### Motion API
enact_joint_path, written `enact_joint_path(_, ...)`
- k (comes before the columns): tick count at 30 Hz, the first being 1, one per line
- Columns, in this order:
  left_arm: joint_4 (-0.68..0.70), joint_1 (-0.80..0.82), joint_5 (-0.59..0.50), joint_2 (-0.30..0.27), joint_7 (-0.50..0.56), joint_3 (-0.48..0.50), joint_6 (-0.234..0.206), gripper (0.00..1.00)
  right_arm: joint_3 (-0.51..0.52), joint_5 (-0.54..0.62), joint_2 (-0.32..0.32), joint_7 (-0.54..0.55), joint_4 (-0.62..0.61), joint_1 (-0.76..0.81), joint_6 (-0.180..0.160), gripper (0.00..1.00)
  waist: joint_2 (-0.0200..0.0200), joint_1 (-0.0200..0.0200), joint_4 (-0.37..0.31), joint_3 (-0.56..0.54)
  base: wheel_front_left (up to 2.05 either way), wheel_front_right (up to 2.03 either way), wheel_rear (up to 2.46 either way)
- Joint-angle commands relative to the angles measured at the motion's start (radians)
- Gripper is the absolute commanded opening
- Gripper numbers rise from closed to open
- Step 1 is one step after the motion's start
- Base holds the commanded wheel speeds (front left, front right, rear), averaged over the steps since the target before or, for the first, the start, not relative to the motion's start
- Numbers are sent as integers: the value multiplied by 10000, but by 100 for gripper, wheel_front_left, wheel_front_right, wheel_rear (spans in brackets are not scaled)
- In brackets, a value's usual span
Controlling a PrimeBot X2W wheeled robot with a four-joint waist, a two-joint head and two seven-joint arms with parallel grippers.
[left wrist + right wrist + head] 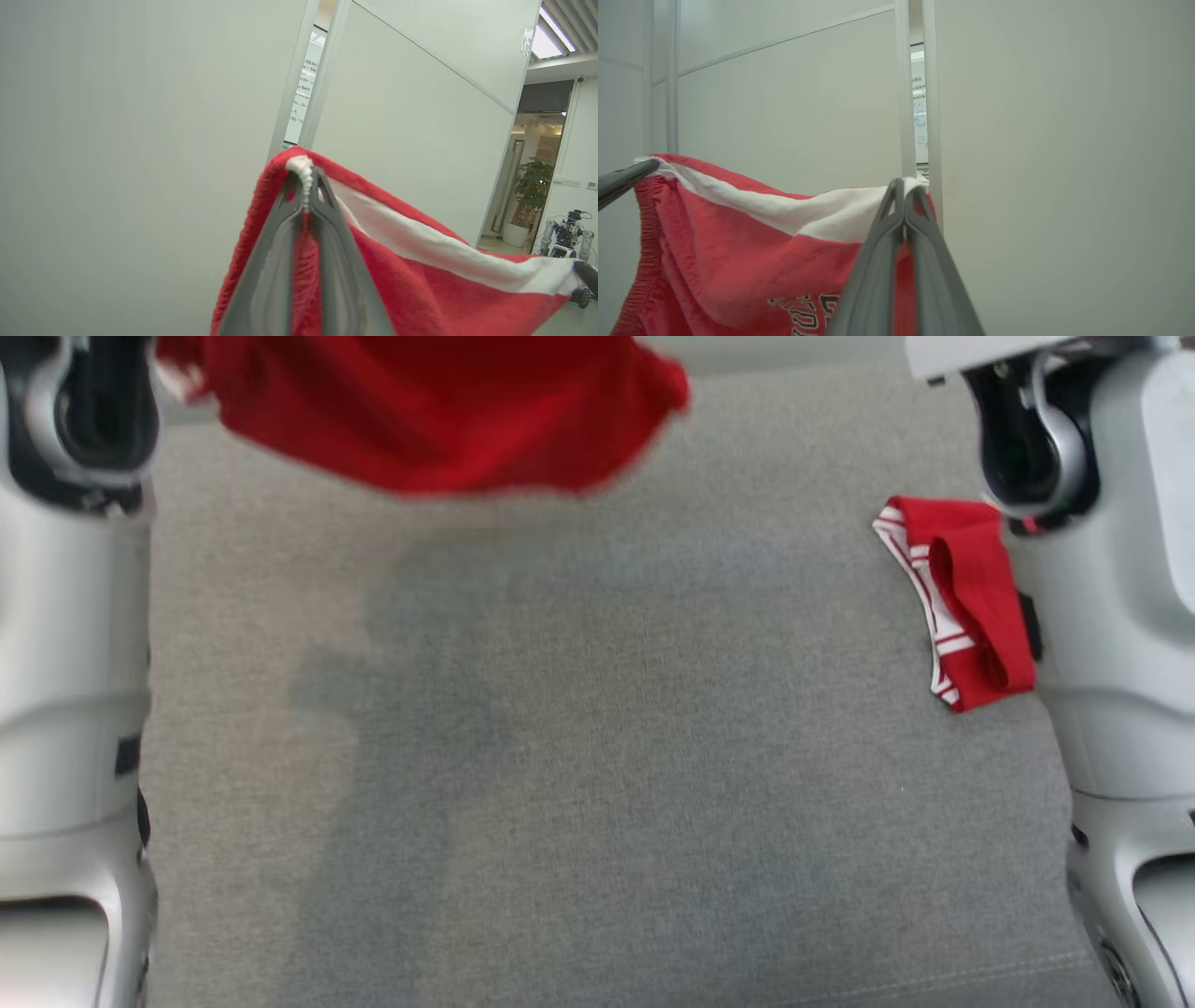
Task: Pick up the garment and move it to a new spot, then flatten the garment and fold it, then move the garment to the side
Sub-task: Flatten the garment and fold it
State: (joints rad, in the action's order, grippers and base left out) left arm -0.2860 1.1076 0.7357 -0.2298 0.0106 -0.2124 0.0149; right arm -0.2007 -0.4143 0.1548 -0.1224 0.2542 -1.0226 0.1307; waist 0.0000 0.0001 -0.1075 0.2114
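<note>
Holding garment aloft by its white-banded edge, spread between both arms. Seen in head view as a blurred red sheet above the far edge of the grey surface, left of the middle, apparently clear of the cloth below. Pinched with left gripper, fingers closed flat on one end of the band, with a white bead of hem squeezed out at the tips. Pinched likewise with right gripper, fingers closed on the other end. Stretched from one pair of fingers to the other with a slight sag, long axis left to right, roughly along the far edge. Hanging down from the fingers, with printed lettering low in right wrist view. Shared evenly: neither arm nearer, each at its own end. Likely mid-carry to the new spot, with flattening and folding not yet begun. Next probably calls for lowering both ends together toward the bare middle, keeping the band stretched to lay it out flat. Worth steering clear of folded red-and-white piece lying at the right edge.
</note>
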Motion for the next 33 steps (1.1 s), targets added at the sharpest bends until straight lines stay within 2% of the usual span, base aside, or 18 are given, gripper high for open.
enact_joint_path(1, -393, 290, -180, -4, -376, 29, 172, 0, -88, 90, -145, -282, 302, -267, -2, 0, 0, -1, -389, 1333, 0, 0, 0)
enact_joint_path(5, -1431, 477, -106, 203, -1259, -5, 649, 0, -686, 36, -324, -927, 887, -286, -2, 0, 0, -1, -446, 1950, 0, 0, 0)
enact_joint_path(10, -2119, -711, 109, 173, -1864, -336, 1023, 0, -1777, -259, -79, -1308, 1175, 918, -2, 0, 0, -1, -347, 2341, 0, 0, 0)
enact_joint_path(14, -2000, -2037, 355, 110, -2226, -562, 1113, 0, -1899, -609, 19, -1427, 1039, 2049, -2, 0, 0, -1, -252, 2336, 0, 0, 0)
enact_joint_path(20, -667, -4287, 279, -273, -2614, -976, 1173, 0, -1196, -729, 202, -1423, -298, 4041, -2, 0, 0, -1, -37, 1894, 0, 0, 0)
enact_joint_path(25, 794, -6035, 236, -171, -2720, -1071, 1153, 0, -641, -664, 465, -1424, -1405, 5746, -2, 0, 0, -1, 260, 1114, 0, 0, 0)
enact_joint_path(29, 1867, -7511, 308, -102, -2747, -1068, 923, 0, -295, -619, 552, -1427, -2322, 7115, -2, 0, 0, -1, 371, 248, 0, 0, 0)
enact_joint_path(33, 3065, -9142, 465, -132, -2755, -984, 516, 0, 15, -521, 489, -1297, -3428, 8657, -2, 0, 0, -1, 380, -636, 0, 0, 0)
